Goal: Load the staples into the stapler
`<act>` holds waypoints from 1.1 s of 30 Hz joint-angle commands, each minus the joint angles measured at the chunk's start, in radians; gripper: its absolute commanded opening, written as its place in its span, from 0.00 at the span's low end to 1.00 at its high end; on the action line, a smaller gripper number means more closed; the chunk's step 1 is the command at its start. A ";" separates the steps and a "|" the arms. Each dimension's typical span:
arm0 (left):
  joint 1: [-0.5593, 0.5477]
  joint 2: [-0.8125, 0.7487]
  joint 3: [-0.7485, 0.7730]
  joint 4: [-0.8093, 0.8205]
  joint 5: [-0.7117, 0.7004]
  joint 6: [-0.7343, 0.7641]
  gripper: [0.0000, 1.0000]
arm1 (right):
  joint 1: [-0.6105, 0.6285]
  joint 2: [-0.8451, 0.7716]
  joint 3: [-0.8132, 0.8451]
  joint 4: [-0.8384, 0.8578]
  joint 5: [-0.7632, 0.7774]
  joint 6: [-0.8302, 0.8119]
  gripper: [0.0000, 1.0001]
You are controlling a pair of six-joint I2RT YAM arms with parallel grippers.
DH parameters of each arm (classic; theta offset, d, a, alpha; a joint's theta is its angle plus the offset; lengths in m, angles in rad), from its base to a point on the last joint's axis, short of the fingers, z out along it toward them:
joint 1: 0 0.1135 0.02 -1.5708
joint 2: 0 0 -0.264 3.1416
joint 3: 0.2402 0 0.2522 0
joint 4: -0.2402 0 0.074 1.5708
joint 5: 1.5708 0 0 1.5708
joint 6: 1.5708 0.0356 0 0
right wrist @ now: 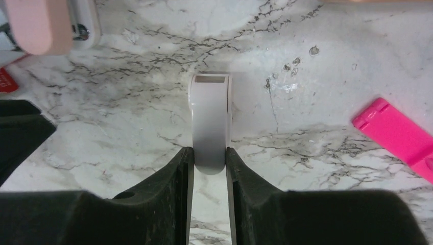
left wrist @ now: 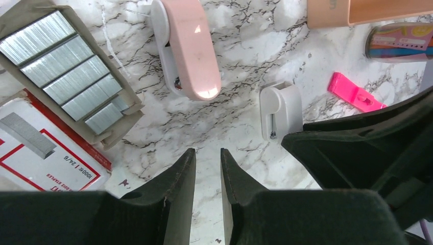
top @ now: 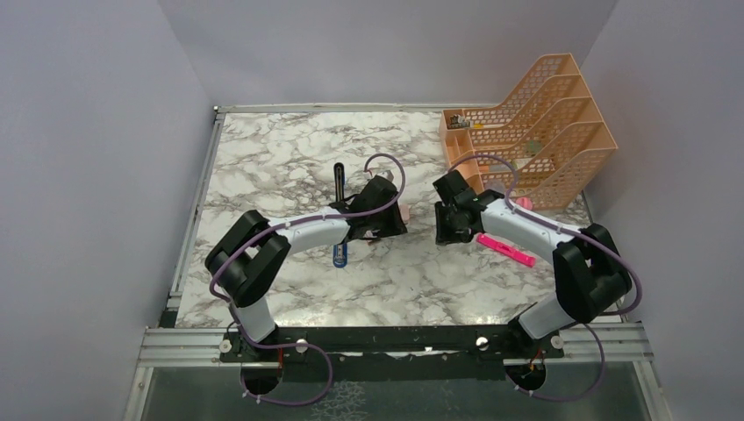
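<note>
The blue stapler [top: 340,255] lies left of centre, its black top arm pointing away and its middle hidden under my left arm. The grey tray of staples [left wrist: 66,76] shows in the left wrist view beside its white-and-red box [left wrist: 41,153]. My left gripper [left wrist: 208,150] hangs just above the marble, open by a narrow gap with nothing between the fingers. My right gripper [right wrist: 210,150] is shut on the rounded end of a small white plastic piece [right wrist: 209,122], which rests on the table facing the left gripper.
A pink-and-white oblong object [left wrist: 189,46] lies just beyond the left gripper. The pink highlighter [top: 506,250] sits under the right arm. An orange mesh file organizer [top: 535,132] fills the back right corner. Grey walls enclose the table.
</note>
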 commanded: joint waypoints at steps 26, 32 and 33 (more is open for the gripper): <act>0.114 -0.302 -0.061 -0.206 -0.173 0.124 0.59 | -0.003 -0.086 0.093 0.065 -0.044 -0.070 0.58; 0.193 -0.483 -0.127 -0.324 -0.268 0.156 0.79 | 0.014 -0.088 0.111 0.188 -0.227 -0.069 0.68; 0.210 -0.506 -0.141 -0.337 -0.277 0.160 0.79 | 0.021 -0.085 0.114 0.214 -0.249 -0.061 0.70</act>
